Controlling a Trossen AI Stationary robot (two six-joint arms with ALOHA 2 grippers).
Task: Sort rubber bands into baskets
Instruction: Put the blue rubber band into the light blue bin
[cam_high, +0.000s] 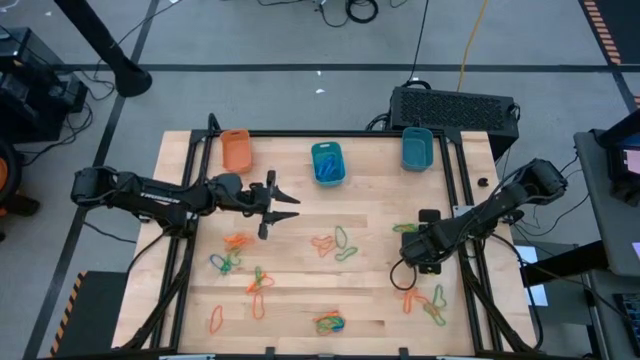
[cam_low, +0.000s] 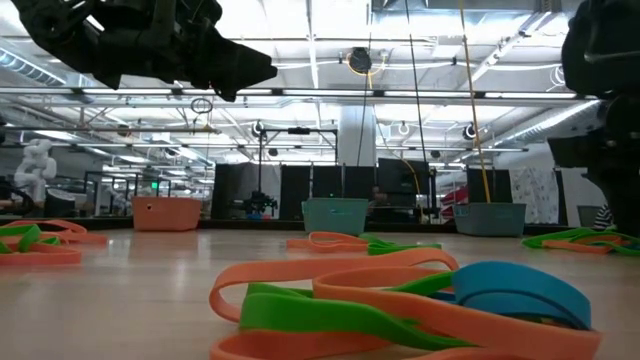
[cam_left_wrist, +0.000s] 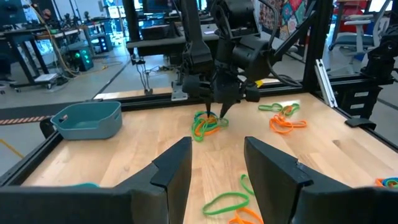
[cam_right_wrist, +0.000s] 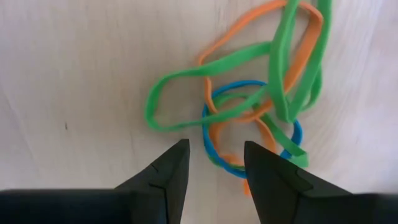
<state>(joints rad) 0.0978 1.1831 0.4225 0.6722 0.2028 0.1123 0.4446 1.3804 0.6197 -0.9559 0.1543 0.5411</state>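
My right gripper points down, open, over a tangle of green, orange and blue rubber bands on the table's right part. Its fingertips stand on either side of the blue band's edge. My left gripper hovers open and level above the table's left middle, with nothing between its fingers. An orange basket and two teal baskets stand along the far edge. The middle one holds blue bands. More rubber bands lie scattered over the wood. My right gripper comes at the tangle from above, its fingertips down among the bands. Whether they touch a band or the table I cannot tell. My left gripper touches nothing.
Loose band clusters lie at the near left, near middle and near right. A black box stands behind the far right corner. Black frame rails run along the table's sides.
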